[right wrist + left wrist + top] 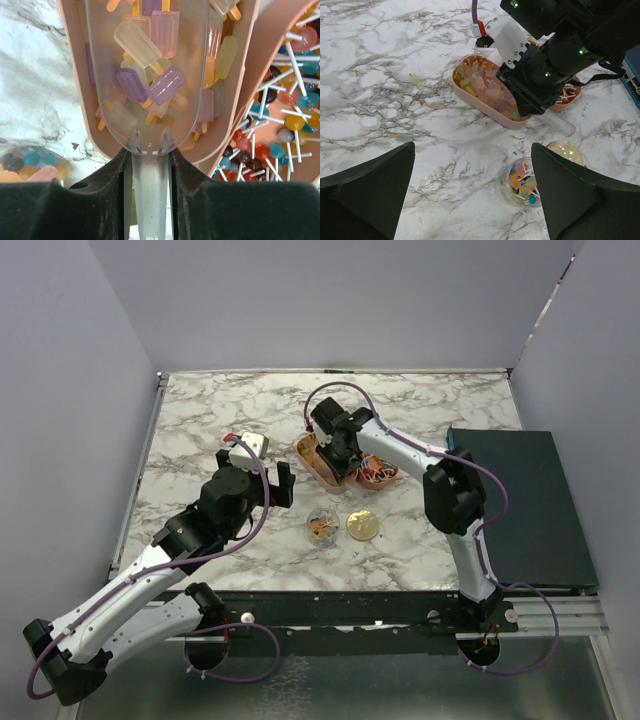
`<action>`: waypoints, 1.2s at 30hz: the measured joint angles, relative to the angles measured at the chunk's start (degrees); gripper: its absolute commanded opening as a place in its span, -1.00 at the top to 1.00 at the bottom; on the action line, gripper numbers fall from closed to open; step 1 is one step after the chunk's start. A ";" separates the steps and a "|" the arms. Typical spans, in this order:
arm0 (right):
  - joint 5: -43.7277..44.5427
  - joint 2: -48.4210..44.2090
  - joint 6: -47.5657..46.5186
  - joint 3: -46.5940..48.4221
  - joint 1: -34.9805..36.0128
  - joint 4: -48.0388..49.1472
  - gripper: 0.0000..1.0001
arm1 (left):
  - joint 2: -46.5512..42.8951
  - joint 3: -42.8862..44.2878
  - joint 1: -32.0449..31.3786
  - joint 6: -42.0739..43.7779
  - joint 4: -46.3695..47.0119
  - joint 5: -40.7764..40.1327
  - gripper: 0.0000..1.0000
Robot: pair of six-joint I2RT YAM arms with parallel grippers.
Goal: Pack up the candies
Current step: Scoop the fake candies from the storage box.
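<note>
- My right fingers [148, 175] are closed partway and pinch the narrow handle of a clear plastic scoop [145, 60].
- The scoop's bowl is down inside a pink oval tray [70, 50] and is loaded with candies [165, 85] shaped like tiny ice pops. They are translucent and come in pale yellow, lilac, pink and orange, each on a short stick.
- More of these ice-pop candies fill the tray around and under the scoop.
- A second pink tray [265, 75] sits right beside the first. It holds lollipop candies [295, 122] with small round heads in red, teal, yellow and a dark colour, on thin white sticks, piled every which way.
- A small round clear tub [522, 182] stands on the marble surface [370, 75], nearer my bases than the trays. It holds a mix of orange, pink and blue candies.
- A gold lid [565, 150] lies flat just beside the tub, on its right.
- My left fingers [472, 195] are spread as wide as they go and hold nothing. They hang above the surface to the left of the tub.
- A few pale stray candies [436, 104] lie loose on the surface to the left of the ice-pop tray.
</note>
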 measured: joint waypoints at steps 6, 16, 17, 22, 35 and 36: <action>-0.17 -5.64 0.42 -6.64 0.00 3.65 0.99 | 0.17 0.00 0.02 0.00 0.00 -0.44 -0.98; -0.35 -16.24 0.42 -15.17 0.00 8.70 0.99 | 1.46 0.00 0.04 0.00 0.00 -1.27 -0.98; -0.44 -17.51 0.28 -16.46 0.00 9.33 0.99 | 1.53 0.00 0.07 -0.02 -0.02 -1.27 -0.98; -1.03 -23.39 -1.62 -23.69 0.00 12.48 0.99 | 1.75 0.00 0.26 -0.02 -0.02 -1.25 -0.99; -8.31 -41.07 -14.62 -43.08 2.40 18.86 0.99 | 5.40 -0.20 0.31 -0.02 0.13 2.99 -0.98; -8.83 -41.77 -15.45 -43.76 2.78 19.02 0.99 | 5.75 -0.20 0.31 -0.02 0.15 3.61 -0.98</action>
